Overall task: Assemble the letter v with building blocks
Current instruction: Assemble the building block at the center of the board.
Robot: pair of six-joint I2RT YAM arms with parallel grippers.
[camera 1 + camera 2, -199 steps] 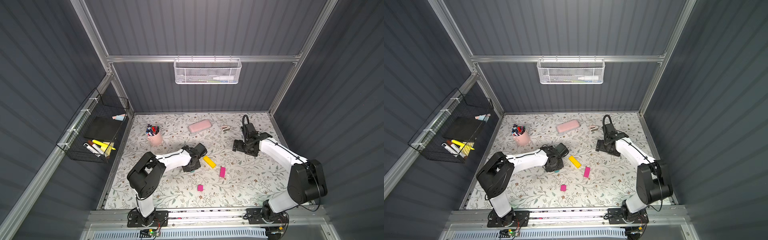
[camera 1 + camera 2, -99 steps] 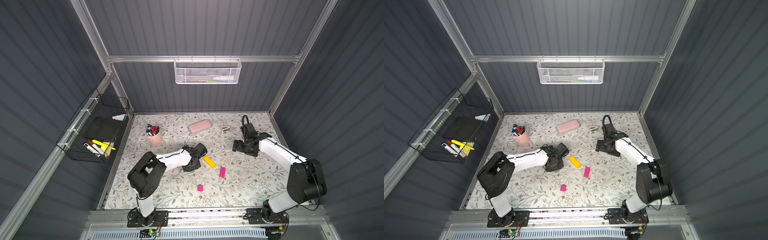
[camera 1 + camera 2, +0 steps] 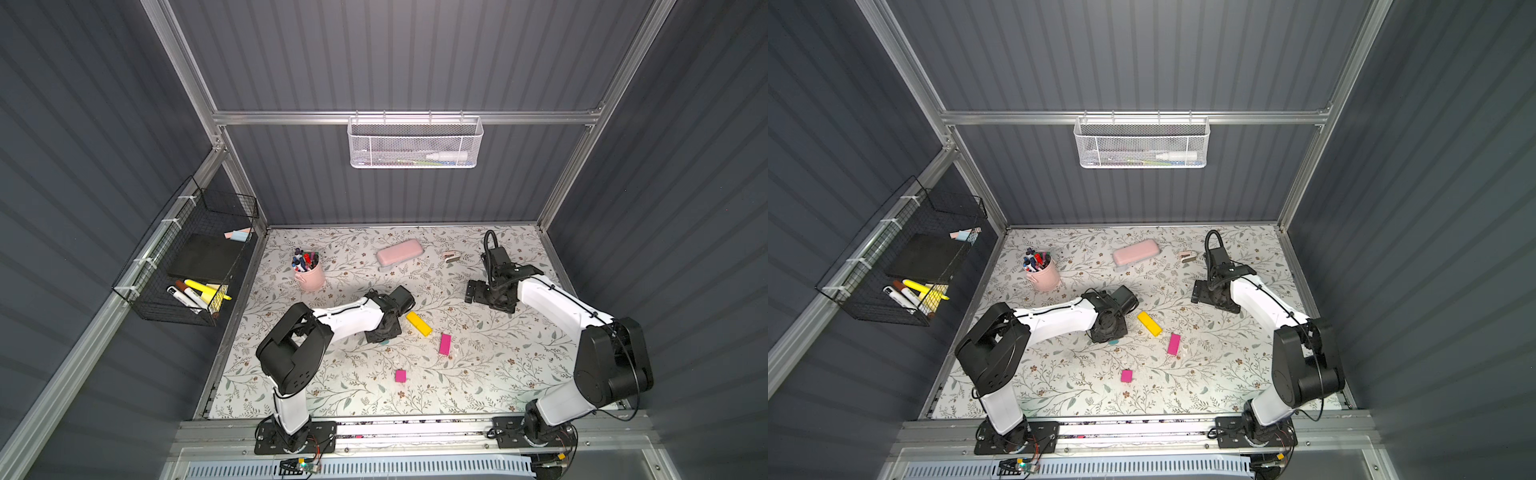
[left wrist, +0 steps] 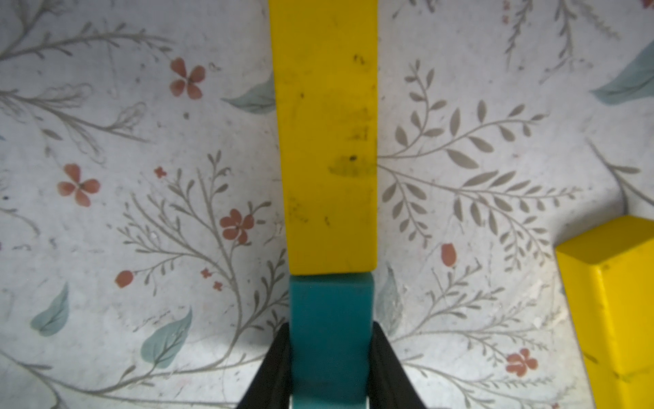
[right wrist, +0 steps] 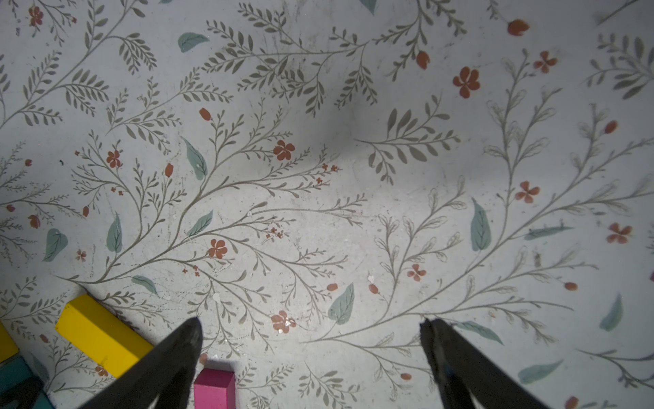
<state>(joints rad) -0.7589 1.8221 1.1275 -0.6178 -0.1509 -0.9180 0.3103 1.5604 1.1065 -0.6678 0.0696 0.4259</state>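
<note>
**No motion in the last second: left gripper parked on teal**

Left gripper (image 4: 331, 331) stays clamped narrow on the teal block (image 4: 331, 301), which lies flat on the table (image 4: 141, 212). Against the pictures from a second ago and half a second ago, both top views show both arms and every loose block in the same spots

Teal's far end touches the end of a yellow block (image 4: 327, 141). The two sit in one straight line, side edges near flush in the left wrist view. My read: placement done, release pending, one stroke of the letter v (image 4: 329, 248) joined

Second yellow block (image 3: 419, 323) lies just beside that line, angled, not touching it. Long magenta block (image 3: 445, 344) is near it but apart. Short magenta block (image 3: 400, 375) is well apart, toward the robot bases

Right gripper (image 5: 308, 324) hangs wide and empty over bare table, toward the back right

Still to do: pull those three in for the other stroke. Likely risk: opening the jaws nudges teal off the yellow's end
</note>
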